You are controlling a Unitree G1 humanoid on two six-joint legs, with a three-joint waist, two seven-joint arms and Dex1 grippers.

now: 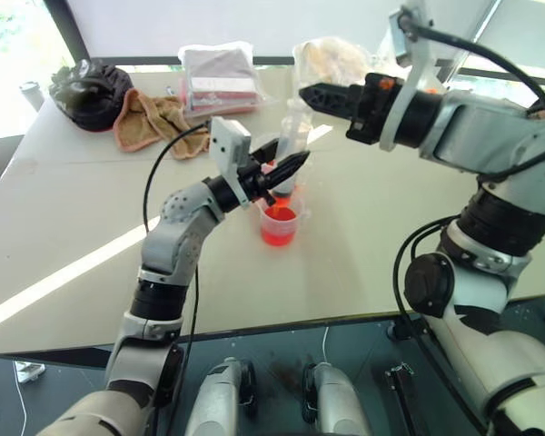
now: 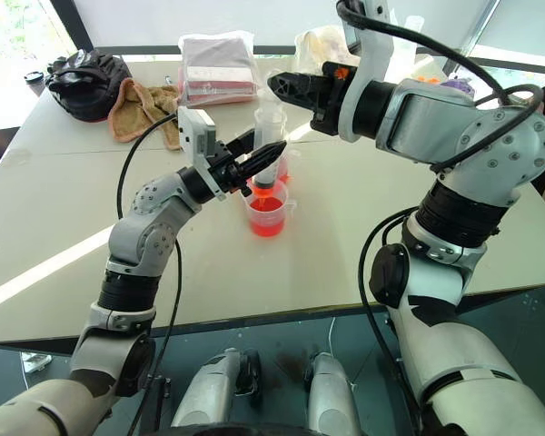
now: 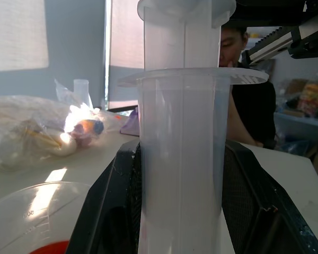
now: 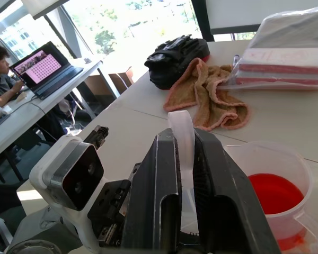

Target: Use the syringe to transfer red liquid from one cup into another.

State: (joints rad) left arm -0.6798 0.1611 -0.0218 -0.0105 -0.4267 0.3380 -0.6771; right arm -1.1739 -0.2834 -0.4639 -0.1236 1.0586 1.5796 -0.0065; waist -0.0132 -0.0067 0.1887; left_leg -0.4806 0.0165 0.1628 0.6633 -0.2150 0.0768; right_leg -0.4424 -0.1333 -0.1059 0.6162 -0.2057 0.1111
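Both pairs of jaws pinch the large clear plastic syringe (image 1: 293, 127) at centre frame over the clear cup (image 1: 279, 224) of red liquid (image 1: 278, 227): left gripper (image 1: 289, 167) on the barrel.

Left wrist view: barrel clamped.

Right wrist view: right gripper (image 4: 186, 153) clasps the white plunger. Judged step: drawing; next, pull the plunger upward.

We're looking at a daylit scene: strong light pours in from the windows behind the pale beige tabletop (image 1: 64, 209), which carries a bright diagonal sunlit stripe. In the left wrist view the clear plastic syringe barrel (image 3: 183, 159) sits very close, soft and hazy, while a crinkled transparent plastic bag (image 3: 26, 129) glares white behind it. In the right wrist view the window area is blown out, and the translucent red liquid (image 4: 274, 193) glows.
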